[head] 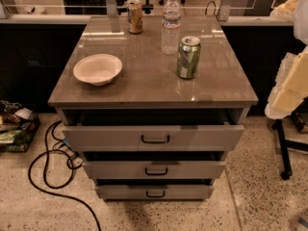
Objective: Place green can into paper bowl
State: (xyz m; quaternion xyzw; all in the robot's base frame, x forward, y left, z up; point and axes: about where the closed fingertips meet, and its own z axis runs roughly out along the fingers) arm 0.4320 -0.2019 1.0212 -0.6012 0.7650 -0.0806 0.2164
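Poised off desk's (144, 88) right edge, claw (290, 84) open; next, seizing upright green can (188, 57), crossing left to paper bowl (97, 68).

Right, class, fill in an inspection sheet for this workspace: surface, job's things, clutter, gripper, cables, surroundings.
Surface: glossy brown cabinet top; three drawers below it, each partly open.
Job's things: green can upright, right of centre; bowl on the left, empty, well apart from the can.
Clutter: water bottle and orange can, both upright at the back.
Gripper: gripper at the right edge, off to the side of the top, away from the can.
Cables: black cable looped on the floor at the left.
Surroundings: speckled floor; basket at the left; black stand at the right.
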